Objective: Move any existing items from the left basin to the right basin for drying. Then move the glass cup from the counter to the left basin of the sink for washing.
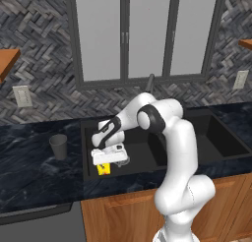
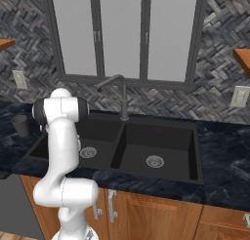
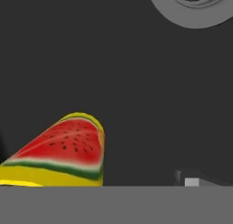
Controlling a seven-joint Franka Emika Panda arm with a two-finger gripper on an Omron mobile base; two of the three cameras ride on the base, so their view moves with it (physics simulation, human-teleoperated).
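Hovering low in the left basin [image 1: 88,152], claw [image 1: 104,168] over yellow watermelon-print package [image 3: 63,152], grip state unclear.

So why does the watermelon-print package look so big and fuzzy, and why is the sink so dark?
Hand view: the watermelon-print package sits close to the camera, so its edges look soft. Left base view: the left basin is matte black, showing no glare. Right base view: the counter shows faint pale veins.

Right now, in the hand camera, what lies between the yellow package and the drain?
Nothing: in the hand view, bare black floor of the left basin separates the yellow package from the silver drain.
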